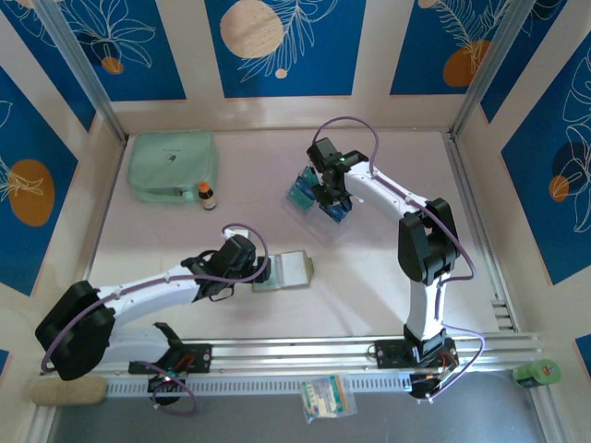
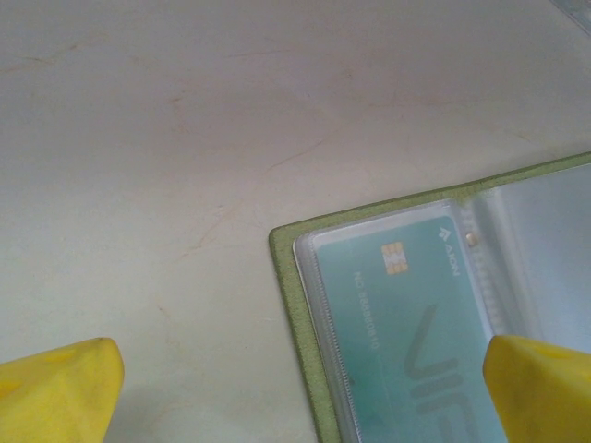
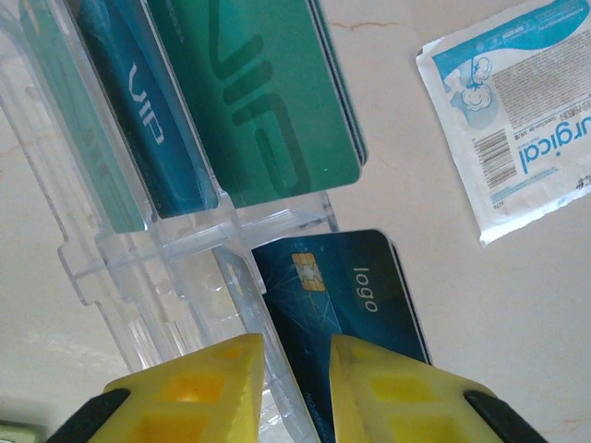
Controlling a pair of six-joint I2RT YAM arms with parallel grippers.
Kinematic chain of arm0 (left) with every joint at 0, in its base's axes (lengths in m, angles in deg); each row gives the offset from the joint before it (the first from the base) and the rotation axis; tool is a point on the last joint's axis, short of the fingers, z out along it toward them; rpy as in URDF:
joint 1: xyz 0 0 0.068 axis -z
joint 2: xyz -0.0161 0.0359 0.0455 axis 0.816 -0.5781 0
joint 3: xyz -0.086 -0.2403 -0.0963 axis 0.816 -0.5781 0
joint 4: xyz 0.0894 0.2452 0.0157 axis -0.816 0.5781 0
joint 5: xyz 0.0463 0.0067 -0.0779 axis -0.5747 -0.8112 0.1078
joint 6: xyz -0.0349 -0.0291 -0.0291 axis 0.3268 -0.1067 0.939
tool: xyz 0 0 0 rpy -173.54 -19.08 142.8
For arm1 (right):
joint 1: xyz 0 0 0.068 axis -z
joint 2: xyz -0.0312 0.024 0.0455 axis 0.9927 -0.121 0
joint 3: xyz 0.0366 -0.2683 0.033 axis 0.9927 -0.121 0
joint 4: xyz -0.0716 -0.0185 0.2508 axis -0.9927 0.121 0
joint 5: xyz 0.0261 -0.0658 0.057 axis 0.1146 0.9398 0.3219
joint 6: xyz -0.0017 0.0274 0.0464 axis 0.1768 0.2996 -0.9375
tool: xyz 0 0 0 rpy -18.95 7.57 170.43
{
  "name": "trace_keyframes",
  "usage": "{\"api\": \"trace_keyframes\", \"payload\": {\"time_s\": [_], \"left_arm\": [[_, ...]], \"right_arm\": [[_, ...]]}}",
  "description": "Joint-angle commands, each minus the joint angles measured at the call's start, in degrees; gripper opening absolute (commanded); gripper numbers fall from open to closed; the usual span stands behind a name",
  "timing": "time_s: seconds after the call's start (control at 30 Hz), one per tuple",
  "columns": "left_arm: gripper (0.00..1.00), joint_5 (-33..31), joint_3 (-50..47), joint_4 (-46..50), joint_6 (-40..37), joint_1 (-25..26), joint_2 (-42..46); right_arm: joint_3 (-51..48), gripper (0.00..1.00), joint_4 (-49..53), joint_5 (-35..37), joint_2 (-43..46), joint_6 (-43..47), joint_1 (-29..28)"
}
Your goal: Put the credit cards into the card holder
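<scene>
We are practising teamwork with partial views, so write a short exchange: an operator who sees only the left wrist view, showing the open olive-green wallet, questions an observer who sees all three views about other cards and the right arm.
Operator: I see an olive-green folding wallet holding one teal card in a clear pocket. Are there more cards?
Observer: Yes, teal and blue cards sit in a clear plastic tiered stand, apart from the wallet, farther back and slightly right.
Operator: Where is the right gripper?
Observer: At that stand, jaws narrow around the edge of a dark blue chip card; whether it grips, I cannot tell.
</scene>
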Motion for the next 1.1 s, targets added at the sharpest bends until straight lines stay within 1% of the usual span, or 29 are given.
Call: {"api": "trace_keyframes", "payload": {"time_s": [0.0, 0.27, 0.47, 0.53, 0.73, 0.77, 0.83, 0.9, 1.03, 1.07], "left_arm": [[1.00, -1.2, 0.3, 1.0, -0.2, -0.3, 1.0], [1.00, -1.1, 0.5, 1.0, -0.3, -0.3, 1.0], [1.00, -1.0, 0.5, 0.9, -0.3, -0.3, 0.9], [1.00, -1.0, 0.4, 0.8, -0.4, -0.3, 0.8], [1.00, -1.0, 0.7, 0.9, -0.5, -0.3, 0.8], [1.00, -1.0, 0.6, 0.9, -0.5, -0.3, 0.8], [1.00, -0.9, 0.6, 0.9, -0.4, -0.3, 0.9], [1.00, -1.0, 0.7, 1.0, -0.5, -0.3, 1.0], [1.00, -1.0, 1.0, 1.3, -0.6, -0.3, 1.1], [1.00, -1.1, 1.1, 1.4, -0.7, -0.3, 1.2]], "right_arm": [[-1.3, 0.24, 0.1, 1.0, 0.0, 0.5, -0.4], [-2.1, 0.15, -0.2, 0.8, 1.0, 0.5, -0.8], [-2.0, 0.15, -0.2, -0.2, 2.2, 1.3, -0.8], [-2.0, 0.12, -0.2, -0.6, 2.5, 1.6, -0.9], [-2.0, 0.11, -0.3, -1.3, 3.1, 2.4, -1.1], [-2.0, 0.08, -0.4, -1.3, 3.2, 2.6, -1.2], [-2.1, 0.06, -0.4, -1.6, 3.5, 3.0, -1.3], [-2.0, 0.05, -0.4, -1.5, 4.1, 3.4, -1.5], [-1.3, 0.00, 0.1, -1.1, 5.6, 3.9, -2.3], [-0.9, 0.00, 0.5, -1.1, 6.0, 3.9, -2.6]]}}
